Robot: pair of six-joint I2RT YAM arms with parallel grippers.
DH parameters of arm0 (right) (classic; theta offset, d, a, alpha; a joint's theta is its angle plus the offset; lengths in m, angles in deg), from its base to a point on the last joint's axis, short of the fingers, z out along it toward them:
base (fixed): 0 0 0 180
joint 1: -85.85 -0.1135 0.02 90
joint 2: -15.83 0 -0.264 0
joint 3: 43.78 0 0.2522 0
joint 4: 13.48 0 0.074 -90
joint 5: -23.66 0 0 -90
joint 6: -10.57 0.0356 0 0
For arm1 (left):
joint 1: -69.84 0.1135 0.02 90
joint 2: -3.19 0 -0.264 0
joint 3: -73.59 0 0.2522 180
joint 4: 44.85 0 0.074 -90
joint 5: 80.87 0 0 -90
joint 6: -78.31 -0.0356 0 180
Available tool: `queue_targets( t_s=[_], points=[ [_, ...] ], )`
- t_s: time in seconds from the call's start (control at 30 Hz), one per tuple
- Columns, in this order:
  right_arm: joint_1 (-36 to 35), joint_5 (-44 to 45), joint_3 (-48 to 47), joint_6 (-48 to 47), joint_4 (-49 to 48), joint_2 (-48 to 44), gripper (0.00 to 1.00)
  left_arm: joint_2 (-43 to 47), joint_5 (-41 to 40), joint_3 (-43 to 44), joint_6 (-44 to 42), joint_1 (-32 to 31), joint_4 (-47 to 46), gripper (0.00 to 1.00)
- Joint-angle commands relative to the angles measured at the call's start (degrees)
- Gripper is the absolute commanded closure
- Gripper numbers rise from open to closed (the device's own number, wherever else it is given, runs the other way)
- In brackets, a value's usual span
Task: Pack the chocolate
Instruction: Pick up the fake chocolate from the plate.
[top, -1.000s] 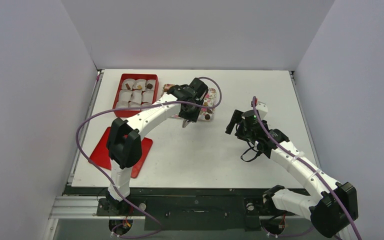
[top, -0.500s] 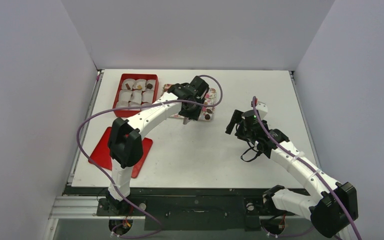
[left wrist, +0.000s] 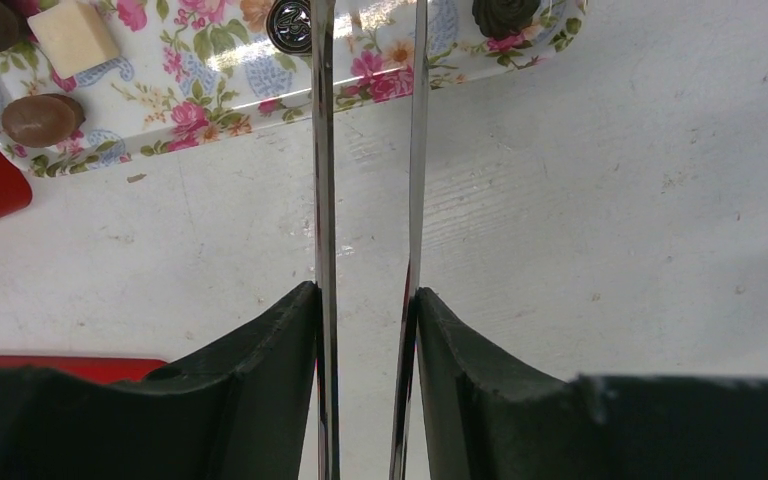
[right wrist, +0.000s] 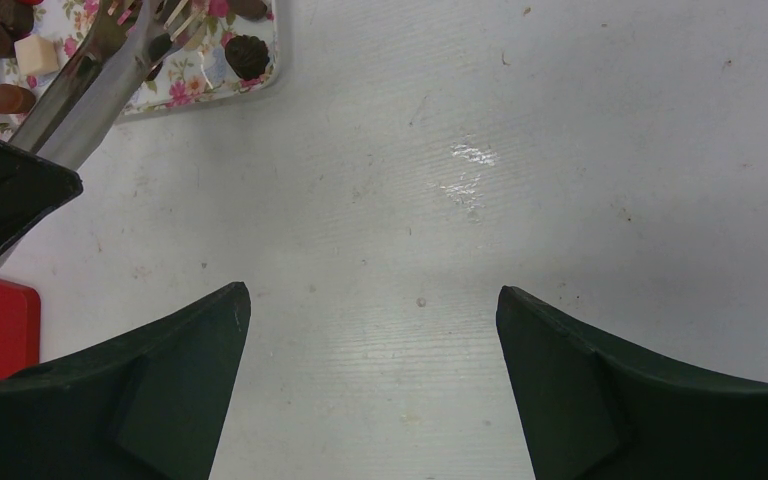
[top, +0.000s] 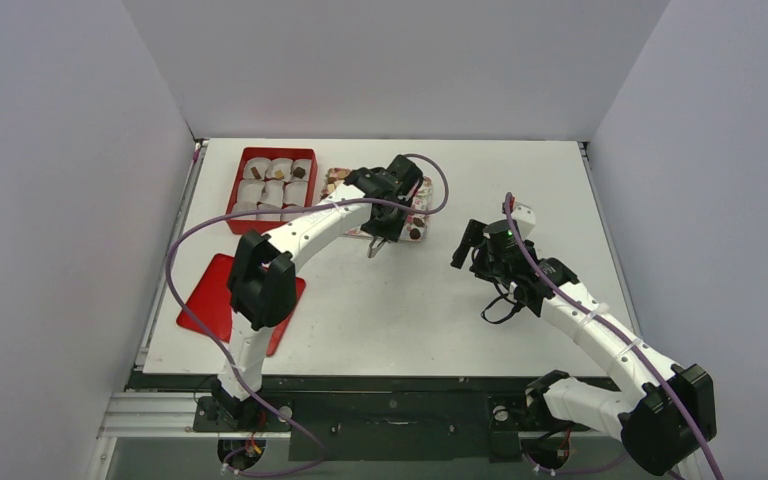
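Left gripper (left wrist: 365,300) closed partway on a pair of metal tongs (left wrist: 325,150), one blade pressed against each finger. Tips of the tongs over the flowered tray (left wrist: 210,95), a little apart. No way of telling from either wrist view whether a piece sits between them.

Right gripper (right wrist: 372,295) spread wide and empty, above the bare table (right wrist: 520,150), well apart from the tray.

Chocolate (left wrist: 35,115) in two places. Loose on the tray: a brown round piece, a cream cube (left wrist: 72,35) and a dark piece (left wrist: 505,15) near the far end, among others. Elsewhere: small brown bits in some of the white paper cups (top: 273,192) of the red box (top: 235,190) just beside the tray.

Flat red lid (top: 200,305) on the table near the left arm.

Judged part-way: far cups apparently filled, nearer cups apparently bare, several pieces left to carry over, lid not yet on.
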Motion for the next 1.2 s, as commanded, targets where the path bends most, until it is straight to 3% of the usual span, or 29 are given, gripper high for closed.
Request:
queue_targets(
  t_s=[0.0, 0.27, 0.53, 1.17],
  points=[
    [0.38, 0.48, -0.45, -0.03, -1.86, -1.57, 0.11, 0.35, -1.35, 3.11, -1.05, -0.31, 0.23, 0.65],
    [0.38, 0.26, -0.63, -0.02, -1.86, -1.23, 0.11, 1.86, -2.11, 2.82, -1.36, -0.37, 0.77, 0.66],
    [0.36, -0.09, -1.58, -0.24, -1.66, -0.79, 0.11, 2.68, -2.74, 3.26, -1.36, -0.31, 0.56, 0.74],
    [0.38, -0.10, -2.59, -0.57, -1.41, 0.43, 0.11, 3.62, -2.94, 5.68, -1.41, 0.09, 1.07, 0.75]
  ],
)
